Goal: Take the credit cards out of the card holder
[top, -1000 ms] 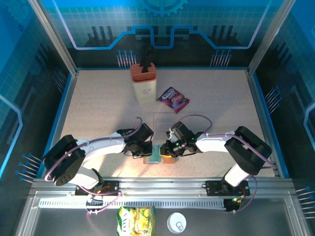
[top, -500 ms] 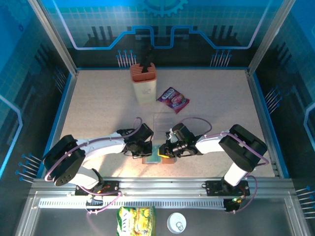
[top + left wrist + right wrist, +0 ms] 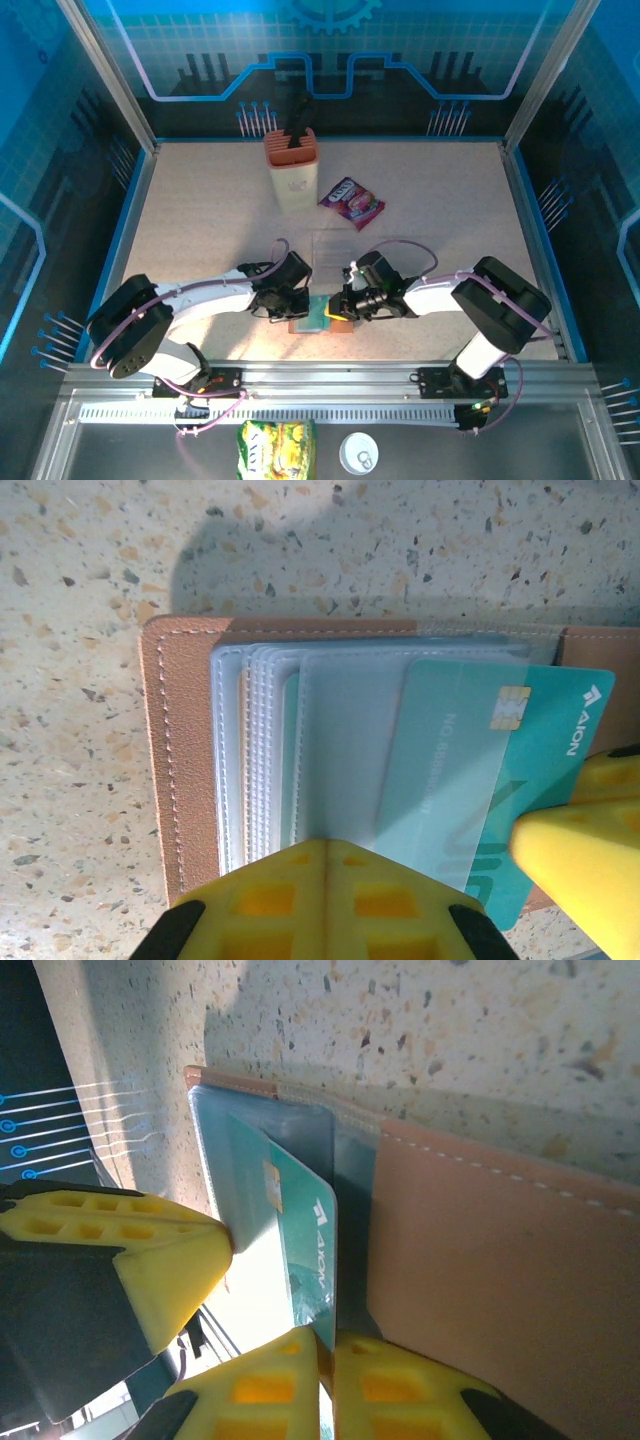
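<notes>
Speckled table (image 3: 200,220) seen from above. Near the middle of its near edge a brown card holder (image 3: 185,760) lies open and flat, clear sleeves fanned out. The left gripper (image 3: 325,900) is closed tight, its yellow tips resting on the sleeves; whether it pinches one cannot be told. The right gripper (image 3: 325,1380) is clamped on the edge of a teal card (image 3: 470,780) that sticks partway out of a sleeve, toward the right side
</notes>
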You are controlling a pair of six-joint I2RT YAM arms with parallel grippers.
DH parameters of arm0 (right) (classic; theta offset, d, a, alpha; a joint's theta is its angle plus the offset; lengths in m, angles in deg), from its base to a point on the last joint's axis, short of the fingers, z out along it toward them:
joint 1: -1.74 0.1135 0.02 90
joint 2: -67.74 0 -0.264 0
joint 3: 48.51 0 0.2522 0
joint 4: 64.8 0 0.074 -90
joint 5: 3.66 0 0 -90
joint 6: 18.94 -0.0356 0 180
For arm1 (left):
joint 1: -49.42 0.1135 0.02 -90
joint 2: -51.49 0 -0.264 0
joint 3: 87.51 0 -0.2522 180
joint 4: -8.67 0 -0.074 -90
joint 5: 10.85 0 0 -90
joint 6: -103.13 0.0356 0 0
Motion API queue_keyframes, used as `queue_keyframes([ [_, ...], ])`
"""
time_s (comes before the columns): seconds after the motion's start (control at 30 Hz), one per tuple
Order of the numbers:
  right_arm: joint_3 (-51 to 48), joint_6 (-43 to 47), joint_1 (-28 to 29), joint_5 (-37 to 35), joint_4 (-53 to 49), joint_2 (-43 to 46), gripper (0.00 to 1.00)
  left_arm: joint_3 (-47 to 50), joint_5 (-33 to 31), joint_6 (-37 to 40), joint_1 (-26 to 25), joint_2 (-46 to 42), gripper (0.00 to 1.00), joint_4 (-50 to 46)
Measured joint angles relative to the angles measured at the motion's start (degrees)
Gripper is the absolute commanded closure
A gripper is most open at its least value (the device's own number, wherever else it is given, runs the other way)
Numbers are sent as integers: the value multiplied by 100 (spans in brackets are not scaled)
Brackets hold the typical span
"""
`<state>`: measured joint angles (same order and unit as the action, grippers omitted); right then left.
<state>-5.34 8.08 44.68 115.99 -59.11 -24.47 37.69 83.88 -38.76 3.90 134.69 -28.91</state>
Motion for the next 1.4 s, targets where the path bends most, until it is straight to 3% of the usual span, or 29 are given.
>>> queue_keyframes([
  [0.3,-96,151,-118,-44,-507,483,92,33,-2,0,4,-44,100,-9],
  [0.87,490,1126,-326,-566,-2914,1744,96,24,66,24,4,-70,100,-20],
  [1.4,1290,1803,-549,-555,-3858,2223,96,-501,184,105,24,-509,100,-249],
])
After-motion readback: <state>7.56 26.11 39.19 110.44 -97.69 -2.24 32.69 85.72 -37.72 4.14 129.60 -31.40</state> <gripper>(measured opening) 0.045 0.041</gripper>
